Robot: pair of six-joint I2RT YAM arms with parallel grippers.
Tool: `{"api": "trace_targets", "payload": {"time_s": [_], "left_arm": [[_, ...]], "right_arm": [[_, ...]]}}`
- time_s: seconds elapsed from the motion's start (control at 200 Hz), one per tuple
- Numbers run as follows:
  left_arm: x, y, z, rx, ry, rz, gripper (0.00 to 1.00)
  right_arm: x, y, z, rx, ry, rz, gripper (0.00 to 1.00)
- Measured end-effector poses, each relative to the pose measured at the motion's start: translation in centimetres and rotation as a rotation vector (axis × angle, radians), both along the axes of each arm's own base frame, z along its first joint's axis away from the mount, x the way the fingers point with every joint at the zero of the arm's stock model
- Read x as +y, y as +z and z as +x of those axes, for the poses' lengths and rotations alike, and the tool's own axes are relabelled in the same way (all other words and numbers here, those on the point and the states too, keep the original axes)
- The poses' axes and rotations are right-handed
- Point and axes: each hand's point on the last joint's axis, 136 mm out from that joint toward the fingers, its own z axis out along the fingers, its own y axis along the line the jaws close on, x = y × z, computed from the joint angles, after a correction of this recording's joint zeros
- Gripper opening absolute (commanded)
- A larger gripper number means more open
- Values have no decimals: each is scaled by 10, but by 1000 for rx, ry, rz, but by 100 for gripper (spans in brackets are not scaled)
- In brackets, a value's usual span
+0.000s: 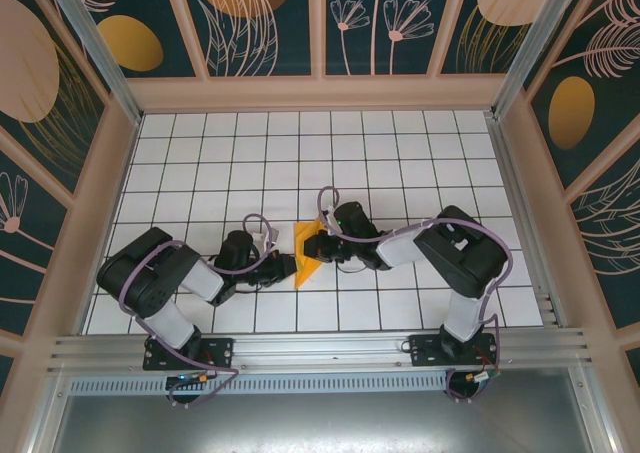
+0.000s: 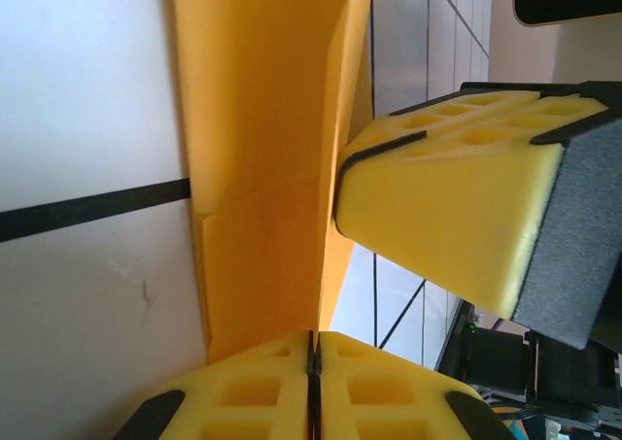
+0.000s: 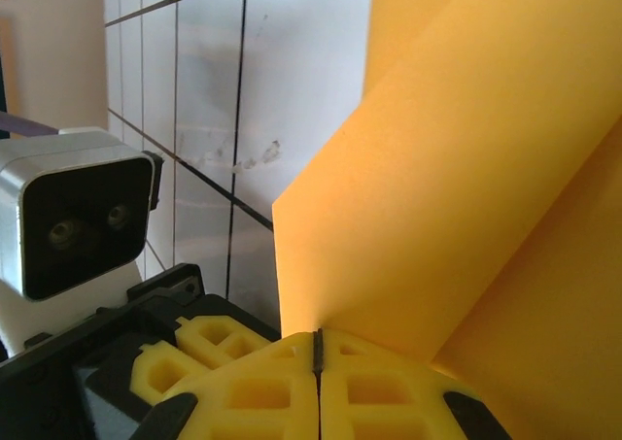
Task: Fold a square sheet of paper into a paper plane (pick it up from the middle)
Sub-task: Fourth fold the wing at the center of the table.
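The orange-yellow sheet of paper is folded into a narrow, creased shape with overlapping layers. The left hand and right hand pinch it from either side.

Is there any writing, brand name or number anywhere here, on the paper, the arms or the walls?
No readable text anywhere.
The folded orange-yellow paper sheet is blank; the white gridded table has only black lines; the dark wall panels carry only printed plants and ovals; the black robot arms show no legible label.
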Motion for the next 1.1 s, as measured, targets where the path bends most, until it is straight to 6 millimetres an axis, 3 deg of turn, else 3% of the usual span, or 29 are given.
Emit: {"api": "trace_targets", "payload": {"time_s": [0.26,0.61,1.096], "left_arm": [[-1,3,0,-12,-13,-1,23],[4,3,-1,-29,-17,50,24],[4,-6,1,-9,-27,75,1]], "right_arm": [[1,-3,4,5,-13,-9,8],[0,-4,6,9,-33,-14,8],[-2,-10,7,20,-43,-31,9]]}}
